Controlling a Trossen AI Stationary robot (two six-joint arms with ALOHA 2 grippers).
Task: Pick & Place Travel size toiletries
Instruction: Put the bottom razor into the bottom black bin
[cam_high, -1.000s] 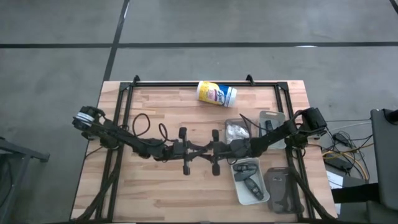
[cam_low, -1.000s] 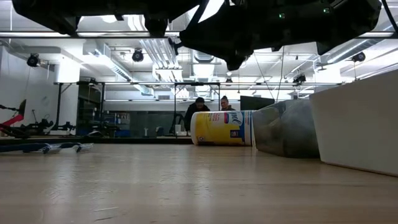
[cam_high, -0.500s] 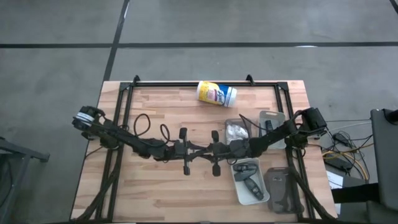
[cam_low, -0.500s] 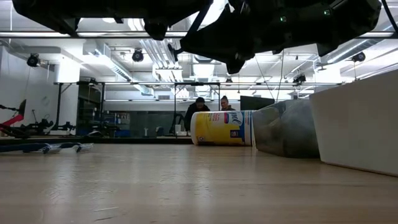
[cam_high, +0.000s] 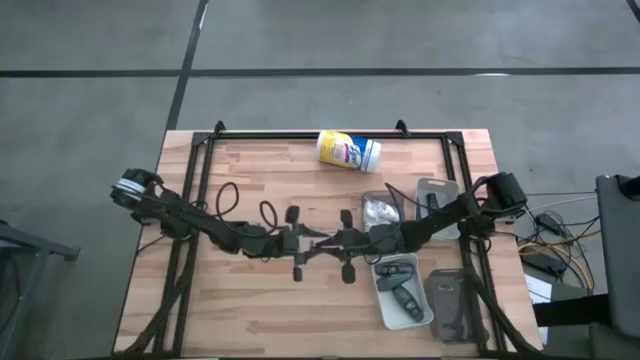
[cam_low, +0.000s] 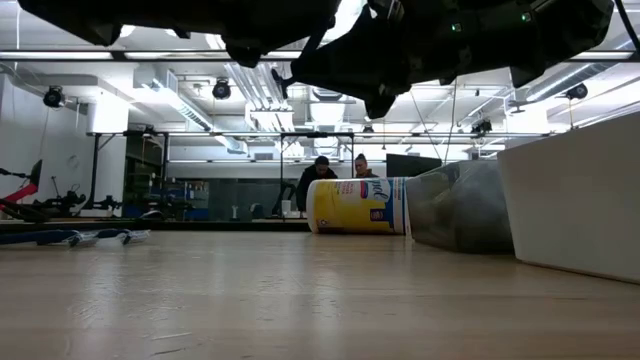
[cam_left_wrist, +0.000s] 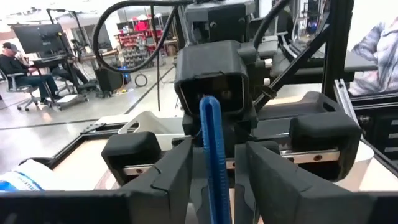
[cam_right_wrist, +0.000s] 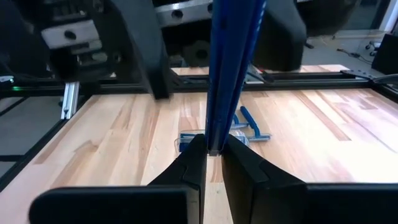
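Both arms meet above the table's middle. My right gripper (cam_high: 332, 240) (cam_right_wrist: 211, 155) is shut on a slim blue stick (cam_right_wrist: 227, 62). The stick stands upright at my left gripper (cam_high: 314, 240) (cam_left_wrist: 214, 171). That gripper is open, and its fingers stand on either side of the blue stick (cam_left_wrist: 211, 137) with thin gaps. At the table's right, white packets (cam_high: 380, 210) and dark grey tubes (cam_high: 402, 285) lie in clear trays. My right gripper pinches one end of the blue stick (cam_right_wrist: 213, 140) between its two fingers. The fingers come level from the table's right side. The stick rises above the fingertips and is lifted clear of the table.
A yellow-and-white canister (cam_high: 349, 151) (cam_low: 360, 205) lies on its side at the far edge. Several clear trays (cam_high: 437, 195) (cam_high: 455, 300) stand along the right side. Blue items (cam_right_wrist: 245, 132) (cam_low: 85, 237) lie on the wood toward the left. People stand in the room behind.
My left gripper has opened around the blue stick and tipped a little at the wrist. Neither hand has left its place at the table's middle. The stick stays upright in my right gripper.
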